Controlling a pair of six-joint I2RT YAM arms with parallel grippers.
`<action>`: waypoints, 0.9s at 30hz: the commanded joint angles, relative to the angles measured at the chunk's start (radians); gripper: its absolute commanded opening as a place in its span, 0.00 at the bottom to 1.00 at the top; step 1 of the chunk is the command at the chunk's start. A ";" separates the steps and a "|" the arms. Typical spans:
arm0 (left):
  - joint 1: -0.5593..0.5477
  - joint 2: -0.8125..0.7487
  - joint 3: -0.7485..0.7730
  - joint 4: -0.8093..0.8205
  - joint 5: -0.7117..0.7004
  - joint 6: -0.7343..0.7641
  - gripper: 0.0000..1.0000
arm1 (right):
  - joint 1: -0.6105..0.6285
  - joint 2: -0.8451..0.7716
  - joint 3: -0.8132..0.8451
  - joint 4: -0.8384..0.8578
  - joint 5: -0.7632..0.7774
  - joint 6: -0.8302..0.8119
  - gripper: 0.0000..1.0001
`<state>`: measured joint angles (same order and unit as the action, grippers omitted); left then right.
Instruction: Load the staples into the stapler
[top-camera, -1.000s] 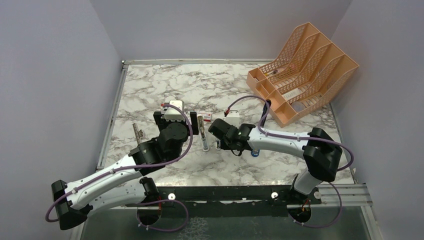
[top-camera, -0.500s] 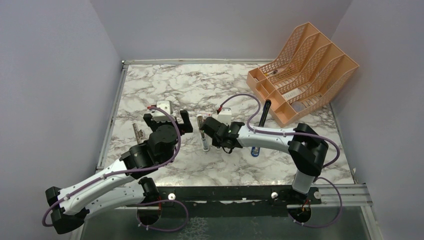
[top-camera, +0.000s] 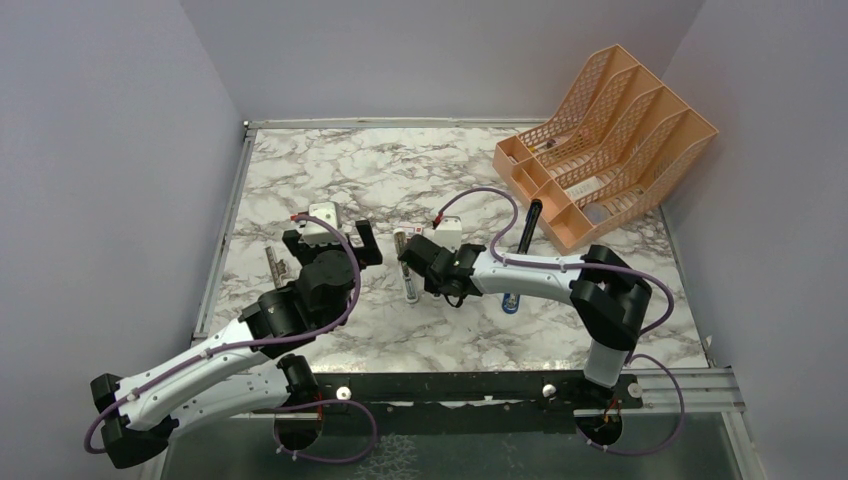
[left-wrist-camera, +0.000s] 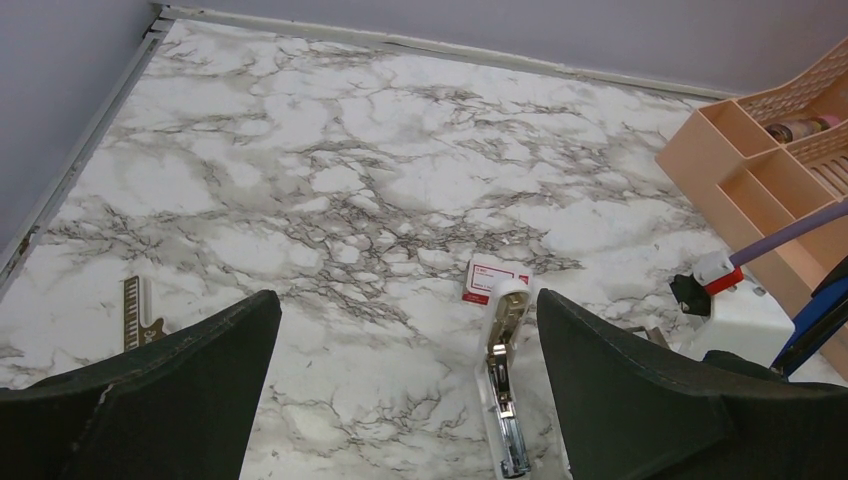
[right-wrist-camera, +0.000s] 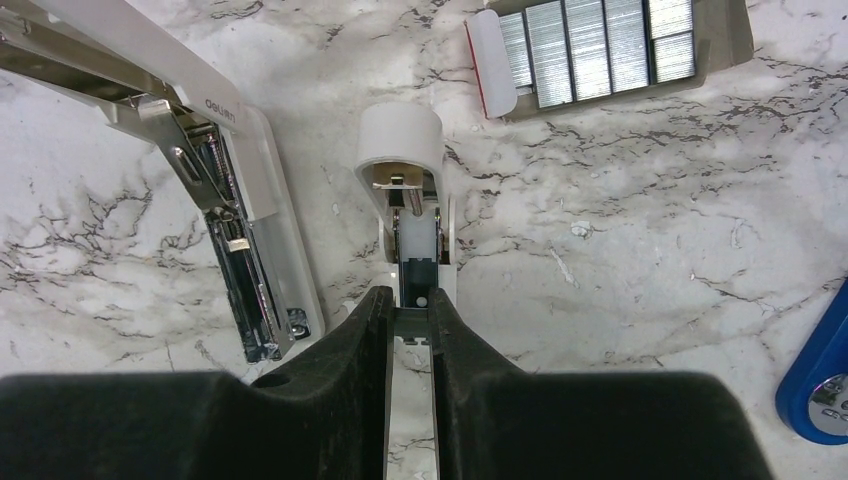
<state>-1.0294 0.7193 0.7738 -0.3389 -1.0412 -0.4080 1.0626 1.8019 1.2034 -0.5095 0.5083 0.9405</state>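
Left fingers (left-wrist-camera: 150, 400) stood wide apart and empty; right fingers (right-wrist-camera: 330, 370) pinched a small grey strip of staples. We found the stapler (left-wrist-camera: 503, 380) just beside it, lying open, silver channel exposed, long axis running near-to-far.

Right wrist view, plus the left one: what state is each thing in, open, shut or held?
stapler: hinged open, metal channel exposed.
staple box: open, staples inside.
grey staple strip: gripped by the right gripper.
left gripper: open, holding nothing.
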 joint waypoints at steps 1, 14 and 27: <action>0.003 0.001 -0.005 -0.003 -0.028 -0.011 0.99 | -0.007 0.020 0.015 0.030 0.038 -0.014 0.21; 0.003 0.014 -0.004 -0.003 -0.025 -0.006 0.99 | -0.023 0.021 0.001 0.041 0.039 -0.026 0.21; 0.003 0.019 -0.004 -0.003 -0.022 -0.005 0.99 | -0.035 0.019 -0.008 0.051 0.037 -0.038 0.21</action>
<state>-1.0294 0.7444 0.7738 -0.3393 -1.0412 -0.4080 1.0336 1.8194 1.2034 -0.4862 0.5083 0.9142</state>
